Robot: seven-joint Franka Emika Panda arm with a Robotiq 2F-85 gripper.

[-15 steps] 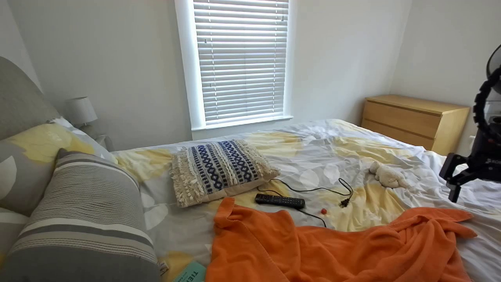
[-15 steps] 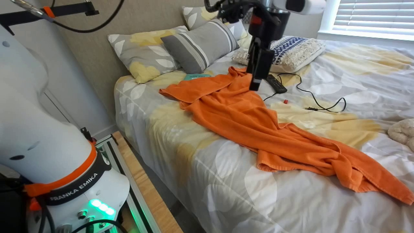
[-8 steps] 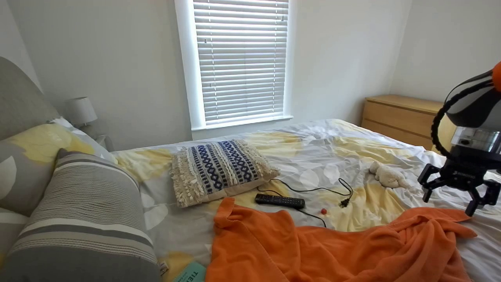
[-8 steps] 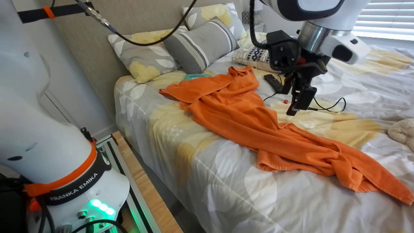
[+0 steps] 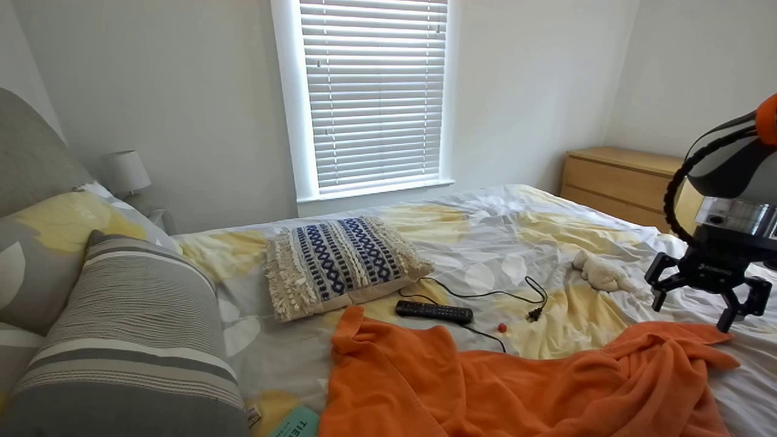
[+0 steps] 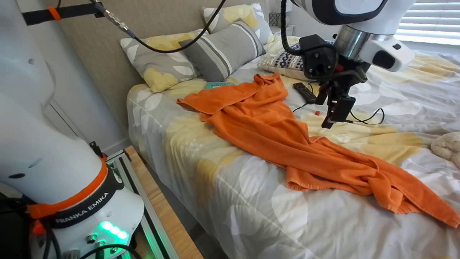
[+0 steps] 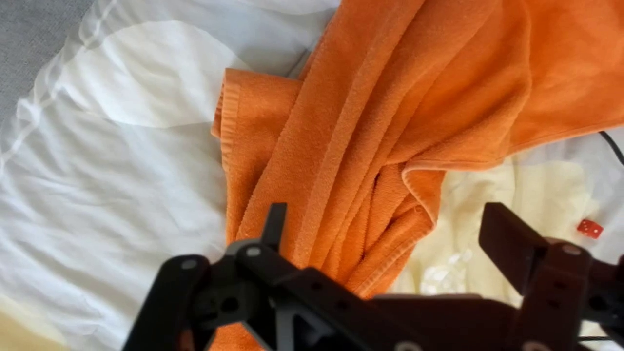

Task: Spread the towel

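Noted: the gripper [image 7: 386,209] stands spread, unladen, above the bunched towel [image 6: 266,124]; I judge it should pinch one curled edge [image 7: 420,201], drawing outward low.

Lit through white horizontal blinds [image 5: 376,109], enclosed by pale walls [image 5: 200,109], furnished with bed [image 6: 251,223], upholstered headboard [image 6: 143,14], table lamp [image 5: 128,173] and light-wood dresser [image 5: 616,188].

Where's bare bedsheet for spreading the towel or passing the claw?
Bare bedsheet runs along the towel on its side toward the robot base; another patch lies between the fringed pillow, the cord and the beige plush toy. Crowded: between pillow and towel, with remote, cord and red die.
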